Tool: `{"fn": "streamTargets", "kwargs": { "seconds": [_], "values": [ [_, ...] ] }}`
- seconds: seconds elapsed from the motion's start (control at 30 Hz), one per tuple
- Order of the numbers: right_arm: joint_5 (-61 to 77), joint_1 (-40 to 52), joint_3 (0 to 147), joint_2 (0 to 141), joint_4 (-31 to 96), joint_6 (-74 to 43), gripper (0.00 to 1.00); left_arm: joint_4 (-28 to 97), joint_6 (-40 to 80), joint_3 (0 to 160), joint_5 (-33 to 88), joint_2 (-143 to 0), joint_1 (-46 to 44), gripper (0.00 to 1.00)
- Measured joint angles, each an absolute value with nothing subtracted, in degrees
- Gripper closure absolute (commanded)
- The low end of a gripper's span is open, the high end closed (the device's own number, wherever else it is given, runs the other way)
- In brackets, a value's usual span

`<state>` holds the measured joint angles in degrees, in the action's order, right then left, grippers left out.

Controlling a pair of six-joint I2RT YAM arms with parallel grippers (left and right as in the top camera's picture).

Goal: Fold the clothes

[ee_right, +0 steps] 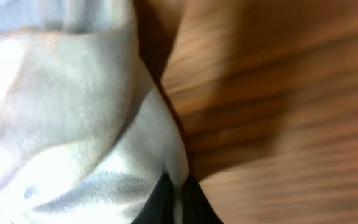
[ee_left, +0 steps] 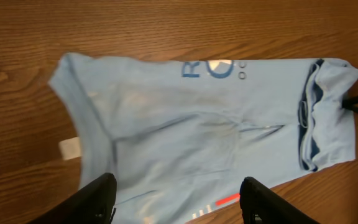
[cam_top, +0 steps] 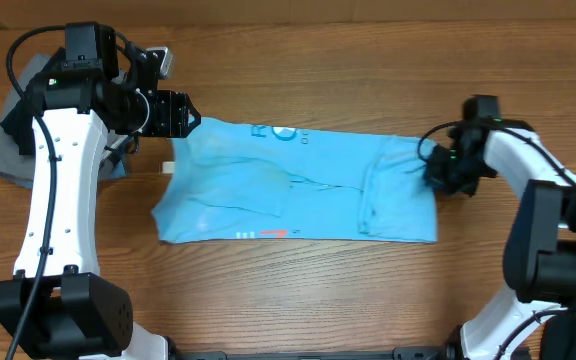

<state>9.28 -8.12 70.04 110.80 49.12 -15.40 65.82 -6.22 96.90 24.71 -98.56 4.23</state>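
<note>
A light blue T-shirt [cam_top: 298,185] lies flat across the middle of the wooden counter [cam_top: 298,300], gathered into a long band running left to right. Its far edge carries printed lettering in darker blue with a white ring. Along its near edge sit a short red stripe and a few small white marks. Shallow creases cross the middle, and a panel of cloth is folded over at the right end, where the fabric bunches. A small white tag [cam_top: 166,167] pokes out from the shirt's left edge onto the bare wood.

The left end effector [cam_top: 173,113] hovers over the shirt's far left corner with its jaws apart, grasping nothing. In the left wrist view its two dark fingers [ee_left: 95,199] frame the cloth beneath.

The right end effector [cam_top: 438,172] is at the shirt's right edge, clenched on a pinch of the pale fabric, as the right wrist view shows.

A heap of grey and black garments [cam_top: 13,150] lies at the far left of the counter, partly under the left arm.
</note>
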Motion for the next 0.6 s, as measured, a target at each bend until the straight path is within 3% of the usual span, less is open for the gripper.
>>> {"fn": "streamTargets", "kwargs": {
  "seconds": [0.03,0.1,0.43,0.6],
  "values": [
    [9.3,-9.2,70.1,110.8,49.3,-16.0,0.75,65.8,-6.2,96.9,24.7,-98.6,4.2,0.33],
    [9.0,-10.8,70.1,110.8,49.5,-16.4,0.66,65.8,-6.2,96.9,24.7,-98.6,4.2,0.33],
    [16.2,-11.5,73.0,107.5,50.9,-15.2,0.67,65.8,-6.2,96.9,24.7,-98.6,4.2,0.33],
    [19.0,-7.5,76.8,102.9,46.6,-17.5,0.67,65.5,-6.2,96.9,24.7,-98.6,4.2,0.33]
  ]
}}
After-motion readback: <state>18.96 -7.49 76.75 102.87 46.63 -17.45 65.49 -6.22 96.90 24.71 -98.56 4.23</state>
